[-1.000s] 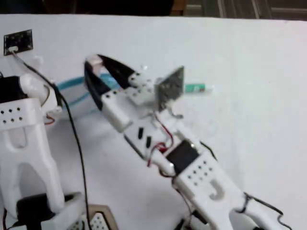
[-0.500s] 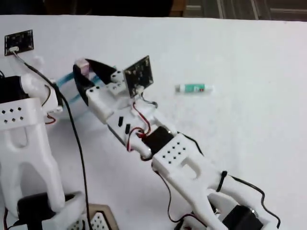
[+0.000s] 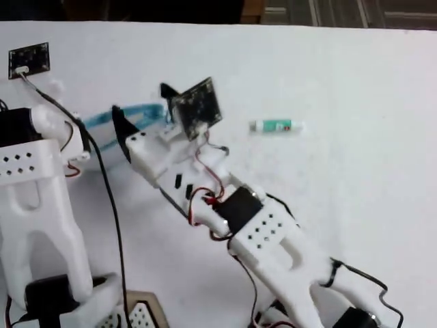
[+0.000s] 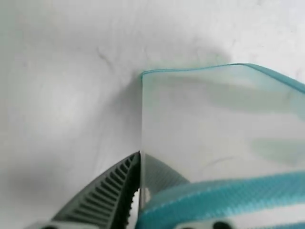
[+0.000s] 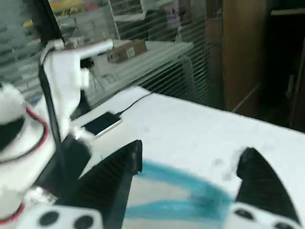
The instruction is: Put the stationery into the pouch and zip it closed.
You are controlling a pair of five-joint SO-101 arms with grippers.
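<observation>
I have the left gripper (image 4: 139, 167) pinched on a corner of the pouch (image 4: 214, 129), near the left edge of the table (image 3: 355, 82). I judge this pins it down so the mouth holds steady for loading. My right gripper (image 3: 145, 113) hangs over the pouch's blue zip edge, fingers spread wide and empty, touching nothing I can see. The green stick (image 3: 276, 126) lies toward the table's middle, well apart from the pouch.

1 pouch (image 3: 140, 109), 1 stick (image 3: 276, 126) (grn/wht), 2 arms (image 3: 34, 184) (image 3: 266, 239)
</observation>
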